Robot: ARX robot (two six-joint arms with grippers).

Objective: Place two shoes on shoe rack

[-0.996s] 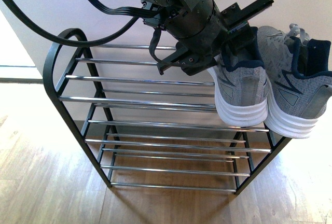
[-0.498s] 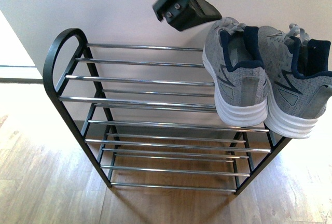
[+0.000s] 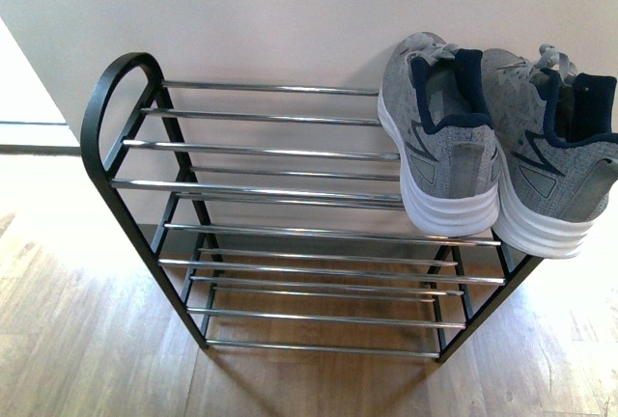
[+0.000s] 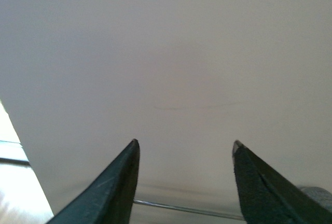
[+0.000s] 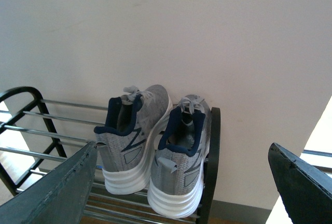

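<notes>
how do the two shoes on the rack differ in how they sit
The inner shoe sits toward the middle of the shoe rack, with bare shelf beside it. The end shoe sits at the rack's end, by the side frame. The end shoe's heel sticks out further at the front than the inner shoe's. Both are grey with white soles and sit side by side on the top tier, toes toward the wall.

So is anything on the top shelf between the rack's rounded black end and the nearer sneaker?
No. The front view shows only bare chrome bars of the shoe rack between the black end frame and the nearer sneaker.
</notes>
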